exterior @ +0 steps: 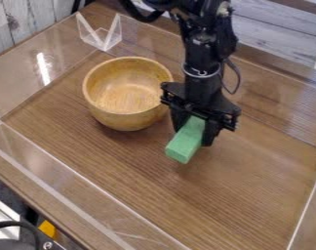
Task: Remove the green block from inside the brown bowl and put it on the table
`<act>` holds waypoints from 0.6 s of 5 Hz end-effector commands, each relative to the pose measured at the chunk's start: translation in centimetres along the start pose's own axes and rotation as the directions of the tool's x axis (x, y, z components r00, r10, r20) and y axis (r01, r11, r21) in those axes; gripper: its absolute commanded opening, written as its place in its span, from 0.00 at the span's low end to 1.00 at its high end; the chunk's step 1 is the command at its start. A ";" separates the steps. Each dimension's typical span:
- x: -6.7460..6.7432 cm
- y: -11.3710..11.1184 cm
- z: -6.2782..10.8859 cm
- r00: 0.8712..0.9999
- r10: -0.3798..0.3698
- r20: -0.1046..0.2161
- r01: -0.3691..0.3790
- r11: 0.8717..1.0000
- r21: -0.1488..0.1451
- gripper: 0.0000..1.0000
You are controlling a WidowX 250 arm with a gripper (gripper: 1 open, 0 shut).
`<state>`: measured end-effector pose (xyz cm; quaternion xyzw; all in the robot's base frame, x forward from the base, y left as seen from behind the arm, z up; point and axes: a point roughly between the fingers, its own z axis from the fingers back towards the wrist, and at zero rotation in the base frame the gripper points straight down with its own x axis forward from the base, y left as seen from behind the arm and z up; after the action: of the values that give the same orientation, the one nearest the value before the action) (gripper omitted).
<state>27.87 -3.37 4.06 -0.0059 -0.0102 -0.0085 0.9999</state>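
You have the gripper (197, 119) pointing straight down just right of the bowl (122, 93), its black fingers clamped on the upper end of the block (185, 141). The block is a plain, bright green bar, flat-sided and elongated, hanging at a slant with its lower end toward the camera and down close to the table (108, 186); whether that end touches the wood, you cannot tell from this view. It is outside the bowl, beside the bowl's right wall. The bowl is round, light tan wood with thick walls and a smooth, glossy inside that shows grain rings and holds nothing. The table is dark brown with a fine wood grain running across it, and it throws back pale glare near the upper left. Clear plastic walls (69, 200) edge it; the near one cuts diagonally across the lower left. A small clear angled piece (100, 31) stands at the back, well apart from the bowl. The black arm (207, 39) rises from the gripper to the top of the frame and hides part of the table behind it.
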 end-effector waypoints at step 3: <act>-0.1 2.1 1.3 0.999 -0.020 0.042 0.020 1.000 0.002 0.00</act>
<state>27.13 -1.56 3.52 -0.0058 0.0040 -0.0220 0.9997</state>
